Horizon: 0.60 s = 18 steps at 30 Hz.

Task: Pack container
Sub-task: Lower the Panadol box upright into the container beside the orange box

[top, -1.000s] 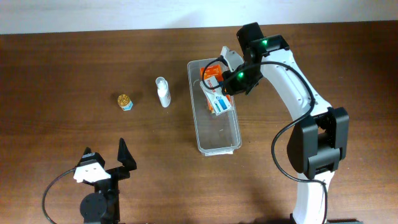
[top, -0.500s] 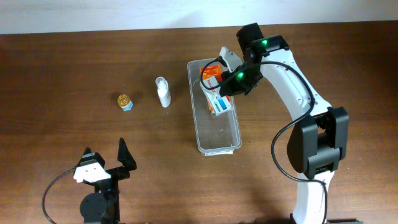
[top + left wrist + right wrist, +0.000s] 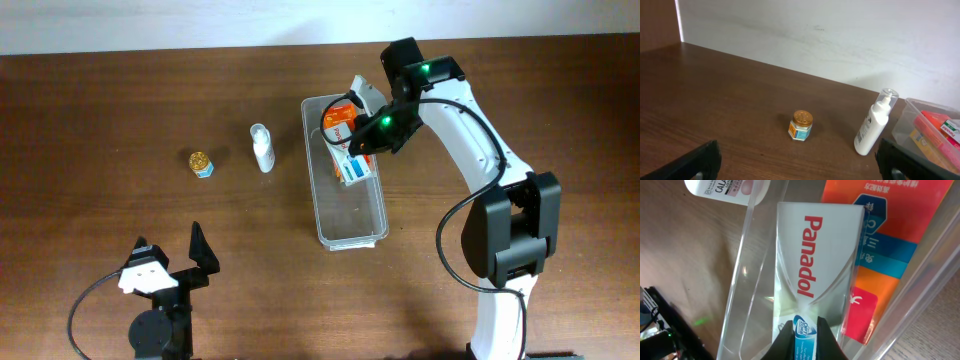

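Since a second ago, the right fingers (image 3: 366, 138) have slid a tiny bit toward the left side of the container (image 3: 350, 225). The white box (image 3: 352, 162) has gone along with them. Nothing else on the desk (image 3: 100, 110) has moved.

The container is a long clear bin. It lies on the brown desk near the middle, a little to the right, with one short end pointing to the far edge.

In the right wrist view, the right fingers (image 3: 784, 341) are pinched on one end of the white box (image 3: 815, 255). That box says Panadol in red letters. It is inside the container (image 3: 747, 280), in the far half, and sits at a slant. An orange box (image 3: 338, 120) is in the far end too, right beside the white box and touching it.

The left fingers (image 3: 200, 245) are raised over the near side of the desk, well apart from the container. In the left wrist view, the left fingers (image 3: 700, 160) are spread wide, with only desk between them.

A white bottle (image 3: 261, 148) is near the left side of the container but not touching it. It looks to be standing up. A little jar (image 3: 201, 163) with a gold lid stands farther left, apart from the bottle.

The left wrist view shows the little jar (image 3: 801, 125), the bottle (image 3: 875, 127) and a corner of the container (image 3: 900, 135), with the orange box (image 3: 935, 122) inside.
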Tool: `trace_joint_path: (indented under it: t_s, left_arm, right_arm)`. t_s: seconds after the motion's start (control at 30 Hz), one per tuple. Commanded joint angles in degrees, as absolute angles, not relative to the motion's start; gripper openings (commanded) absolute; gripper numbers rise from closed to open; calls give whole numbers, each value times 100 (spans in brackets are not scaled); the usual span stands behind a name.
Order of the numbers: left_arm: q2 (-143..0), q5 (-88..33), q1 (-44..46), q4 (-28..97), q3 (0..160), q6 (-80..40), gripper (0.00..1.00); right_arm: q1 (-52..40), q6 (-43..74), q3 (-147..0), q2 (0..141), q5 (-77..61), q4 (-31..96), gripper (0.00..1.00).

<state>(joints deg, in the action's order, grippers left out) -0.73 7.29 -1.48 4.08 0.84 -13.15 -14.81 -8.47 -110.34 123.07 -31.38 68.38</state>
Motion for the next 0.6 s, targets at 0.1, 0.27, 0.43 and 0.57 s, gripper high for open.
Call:
trace_joint_path:
  t_s: [0.1,0.27,0.43,0.57]
  left_arm:
    - [-36,668,-156,410,51,-1367,99]
    - [-36,670,-156,410,51,-1365,99]
    - [-36,668,-156,410,51,-1365,99]
    - [-36,668,-156,410,51,-1367,99]
  right_arm:
    - [-1525,-1009,-10962,12385,-2794,6702,6]
    - [-1525,-1028,-10962,12385,-2663,6639,6]
    - [-1525,-1028,-10962,12385,-2456,6552,6]
    - [-1527,-1024,-10960,12387,-2458,6632,6]
